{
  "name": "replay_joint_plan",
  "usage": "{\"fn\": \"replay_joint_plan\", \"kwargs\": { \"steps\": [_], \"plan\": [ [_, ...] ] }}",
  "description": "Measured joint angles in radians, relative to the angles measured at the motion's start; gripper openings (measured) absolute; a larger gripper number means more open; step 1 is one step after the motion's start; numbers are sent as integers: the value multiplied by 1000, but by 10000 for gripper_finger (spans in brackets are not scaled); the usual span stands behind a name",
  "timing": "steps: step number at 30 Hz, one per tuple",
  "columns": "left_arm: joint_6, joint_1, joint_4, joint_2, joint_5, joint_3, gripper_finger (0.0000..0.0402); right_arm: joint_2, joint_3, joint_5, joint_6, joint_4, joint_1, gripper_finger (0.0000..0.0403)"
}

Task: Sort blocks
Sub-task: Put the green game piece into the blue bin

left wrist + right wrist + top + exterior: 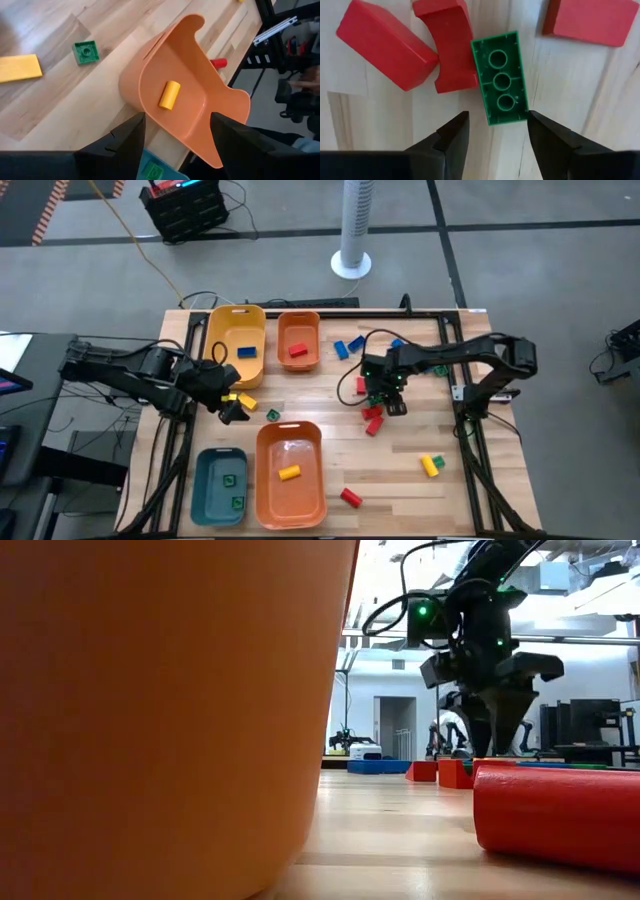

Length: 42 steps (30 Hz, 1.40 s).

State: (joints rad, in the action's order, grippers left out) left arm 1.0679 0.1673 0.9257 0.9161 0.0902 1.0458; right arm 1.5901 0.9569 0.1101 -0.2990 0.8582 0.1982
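Note:
My right gripper (497, 131) points straight down, open, over a green brick (501, 84) that lies studs-down on the table. Its fingertips stand on either side of the brick's near end without clear contact. Red blocks (385, 47) lie around the brick, one curved piece (451, 50) against its side. In the high view this gripper (385, 398) hangs mid-table above red blocks (372, 420). My left gripper (177, 137) is open with nothing in it, tilted towards the large orange bin (185, 90), which holds a yellow cylinder (169, 94). A yellow block (245, 400) lies beside it.
At the far side stand a yellow bin (238, 340) with a blue block and a small orange bin (298, 340) with a red one. A teal bin (220, 485) sits near left. Loose blocks: blue (350, 347), yellow-green (432, 465), red (350, 497), green (272, 415).

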Motion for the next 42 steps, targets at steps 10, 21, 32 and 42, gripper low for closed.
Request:
{"fn": "replay_joint_plan", "kwargs": {
  "steps": [10,21,32,42],
  "plan": [
    [2,0,1,0,2,0,217,20,-9,-7,-73,-47,-8,245],
    [3,0,1,0,1,0,217,21,-104,-7,-92,-157,-6,225],
    [12,0,1,0,1,0,217,19,-120,-6,-42,-256,-6,137],
    [-32,0,0,0,-75,0,217,-114,-70,-3,22,-231,56,128]
  ]
}}
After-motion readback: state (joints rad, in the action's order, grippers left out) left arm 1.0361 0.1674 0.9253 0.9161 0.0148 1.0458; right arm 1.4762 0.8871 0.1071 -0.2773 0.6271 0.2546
